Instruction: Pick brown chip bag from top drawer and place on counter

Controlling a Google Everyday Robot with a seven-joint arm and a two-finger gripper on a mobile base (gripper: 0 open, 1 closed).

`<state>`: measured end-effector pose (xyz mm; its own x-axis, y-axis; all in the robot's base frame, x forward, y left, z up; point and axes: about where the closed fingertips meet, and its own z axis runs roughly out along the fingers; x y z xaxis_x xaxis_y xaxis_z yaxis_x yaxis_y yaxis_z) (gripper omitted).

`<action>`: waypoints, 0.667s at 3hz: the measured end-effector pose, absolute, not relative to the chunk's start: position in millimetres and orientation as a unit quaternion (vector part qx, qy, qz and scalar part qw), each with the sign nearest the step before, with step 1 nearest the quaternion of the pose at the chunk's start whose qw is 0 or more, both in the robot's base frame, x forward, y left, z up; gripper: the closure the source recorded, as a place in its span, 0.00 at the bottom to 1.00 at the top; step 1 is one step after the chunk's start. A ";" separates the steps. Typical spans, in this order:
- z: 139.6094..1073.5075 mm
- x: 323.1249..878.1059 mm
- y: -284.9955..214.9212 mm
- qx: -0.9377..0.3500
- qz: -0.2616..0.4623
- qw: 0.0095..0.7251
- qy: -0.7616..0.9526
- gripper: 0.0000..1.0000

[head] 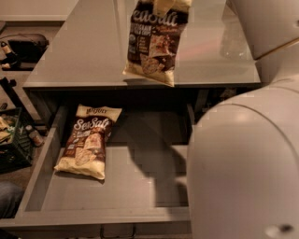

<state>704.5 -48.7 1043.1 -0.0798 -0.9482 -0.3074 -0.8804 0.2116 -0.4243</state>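
My gripper point(164, 3) is at the top edge of the view, shut on the top of a brown chip bag point(153, 44). The bag hangs upright in the air over the front part of the grey counter point(79, 56), with its bottom edge just above the counter's front edge. A second, look-alike brown chip bag point(88, 140) lies flat in the left part of the open top drawer point(135, 191). The gripper is well above and behind the drawer.
My pale arm point(243, 163) fills the right side and hides the drawer's right end and the drawers beyond. A black crate point(11, 140) and a dark bag point(23, 46) sit on the floor at the left.
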 end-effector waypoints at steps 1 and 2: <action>1033.0 728.7 -51.2 -0.623 -0.060 0.265 0.734 1.00; 1016.0 747.6 -49.8 -0.622 -0.056 0.263 0.735 1.00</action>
